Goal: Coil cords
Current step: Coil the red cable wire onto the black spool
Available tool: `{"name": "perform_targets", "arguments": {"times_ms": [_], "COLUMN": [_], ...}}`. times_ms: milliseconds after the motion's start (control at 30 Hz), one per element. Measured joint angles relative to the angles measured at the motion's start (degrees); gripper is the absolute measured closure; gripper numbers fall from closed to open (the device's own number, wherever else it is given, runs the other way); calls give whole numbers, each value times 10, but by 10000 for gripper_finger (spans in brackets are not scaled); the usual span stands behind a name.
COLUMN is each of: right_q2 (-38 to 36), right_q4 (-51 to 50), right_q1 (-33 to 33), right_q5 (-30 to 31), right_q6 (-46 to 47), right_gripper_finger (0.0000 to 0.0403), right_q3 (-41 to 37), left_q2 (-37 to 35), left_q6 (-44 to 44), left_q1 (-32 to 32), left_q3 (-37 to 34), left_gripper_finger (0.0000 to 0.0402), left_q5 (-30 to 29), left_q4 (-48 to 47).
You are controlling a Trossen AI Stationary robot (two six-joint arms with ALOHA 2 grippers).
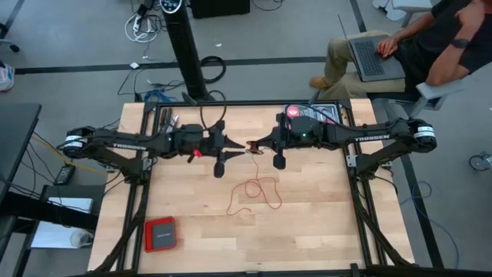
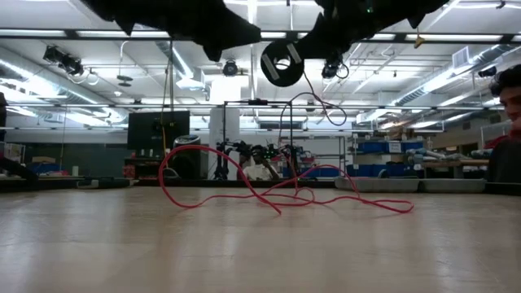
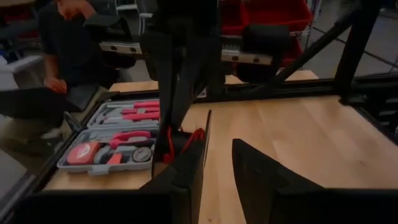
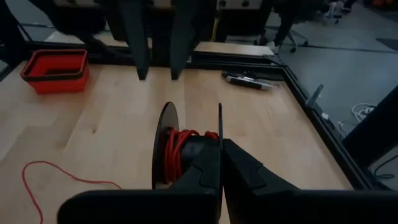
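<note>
Well, you could not see much of the handover from above: the two grippers met nose to nose over the middle of the table (image 1: 307, 231), and the small black spool (image 4: 186, 152) between them was only a dark speck there. From table height both arms were cut off at the top edge, and only the spool's round flange hung in view. Your left gripper (image 3: 217, 168) reached in level from the left side with its fingers (image 3: 186, 174) parted, a clear gap between them; the spool sat just ahead of them, half hidden behind the nearer finger. Your right gripper (image 4: 221, 180) stretched in level from the right, its jaws closed tight on one thin flange of the spool, holding it up off the wood. The red cord (image 1: 257, 192) was partly wound on that spool in a few turns; the remainder dropped down and lay in loose, tangled loops on the table below and a little to the right of the grippers, with one strand trailing toward the front. You had the grey tool tray (image 3: 109, 140) open at the far right corner, with red-handled tools, a tape measure and a gauge in it. The red box (image 1: 161, 234) sat near the front left corner; its contents could not be made out. A person (image 1: 415, 46) sat beyond the far right edge with a laptop (image 1: 373, 58).
</note>
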Motion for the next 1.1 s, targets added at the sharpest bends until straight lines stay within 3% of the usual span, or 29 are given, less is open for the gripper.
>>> {"name": "perform_targets", "arguments": {"times_ms": [400,700,1100], "right_q2": [20,69,66], "right_q4": [-106,-115,-92], "right_q1": [4,12,12], "right_q5": [4,3,1], "right_q6": [-20,-32,-33], "right_gripper_finger": [403,403,402], "right_q3": [117,155,156], "left_q2": [0,2,2], "left_q6": [2,13,46], "left_q1": [0,-3,-3], "left_q3": [116,123,123], "left_gripper_finger": [312,312,312], "left_q5": [19,13,-13], "left_q4": [-147,-175,-201]}}
